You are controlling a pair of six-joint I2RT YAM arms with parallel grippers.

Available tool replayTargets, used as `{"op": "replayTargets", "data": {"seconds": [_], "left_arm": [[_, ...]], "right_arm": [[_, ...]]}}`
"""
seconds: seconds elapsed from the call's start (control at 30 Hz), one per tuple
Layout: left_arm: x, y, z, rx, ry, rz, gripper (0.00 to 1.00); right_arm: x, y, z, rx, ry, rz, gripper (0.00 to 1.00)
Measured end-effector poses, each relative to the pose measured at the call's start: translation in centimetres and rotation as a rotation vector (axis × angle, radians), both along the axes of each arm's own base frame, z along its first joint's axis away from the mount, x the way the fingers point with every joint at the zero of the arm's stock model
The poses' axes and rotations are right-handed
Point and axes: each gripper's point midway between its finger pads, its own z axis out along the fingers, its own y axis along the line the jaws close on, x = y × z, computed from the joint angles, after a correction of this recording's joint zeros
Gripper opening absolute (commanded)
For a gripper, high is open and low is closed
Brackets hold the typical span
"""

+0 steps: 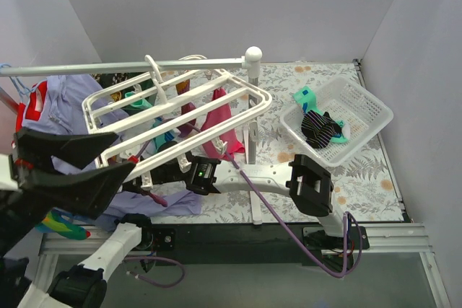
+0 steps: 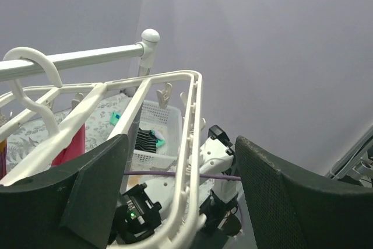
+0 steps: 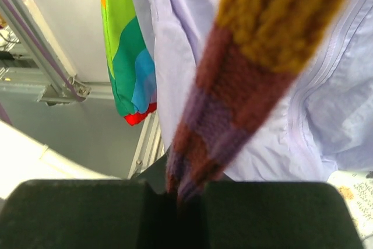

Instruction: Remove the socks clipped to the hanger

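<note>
Right gripper [image 3: 178, 195] is pinching an orange-maroon-purple sock [image 3: 256, 45], fingers pressed together on its lower end at bottom centre of the wrist view. That sock runs up and out of frame at upper right. Behind it are the lavender shirt [image 3: 175, 33] and, at upper left, the rainbow garment [image 3: 125, 51]. Left gripper [image 2: 180, 141] is spread wide, with one side bar of the hanger [image 2: 190, 115] between its fingers; can't tell whether either finger touches it. From above, the hanger sits tilted at left-centre of the frame, hook over the grey rail [image 1: 130, 68]. Hanging under its bars are a teal-green sock [image 1: 137, 102] and a magenta-pink sock [image 1: 216, 124]; its white clips can be made out. White basket [image 1: 364, 137] at right centre holds a second teal sock [image 1: 307, 97] and a black striped sock [image 1: 321, 129], well apart from the hanger.
</note>
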Motion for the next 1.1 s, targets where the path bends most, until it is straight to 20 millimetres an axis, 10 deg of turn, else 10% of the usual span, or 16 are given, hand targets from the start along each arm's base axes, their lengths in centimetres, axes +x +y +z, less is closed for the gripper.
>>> {"op": "replayTargets", "data": {"seconds": [0.27,0.4,0.5,1.0,1.1], "left_arm": [[4.5,-1.8,-2.6,0.034,0.136,-0.063,0.68],[4.7,-2.2,-4.4,0.015,0.194,-0.094,0.68],[4.5,-2.5,-5.6,-0.007,0.225,-0.12,0.67],[3.7,-3.0,-5.8,-0.033,0.236,-0.173,0.67],[3.7,-3.0,-5.9,-0.033,0.238,-0.173,0.67]], "right_arm": [[0.3,-0.6,-0.9,-0.024,0.008,0.009,0.2],[0.3,-1.7,-1.1,-0.045,0.039,-0.001,0.74],[0.4,-3.2,-1.5,-0.072,0.071,-0.026,0.9],[2.2,-19.6,-6.0,-0.237,0.277,-0.313,0.95],[4.1,-23.7,-4.0,-0.231,0.279,-0.455,0.87]]}}
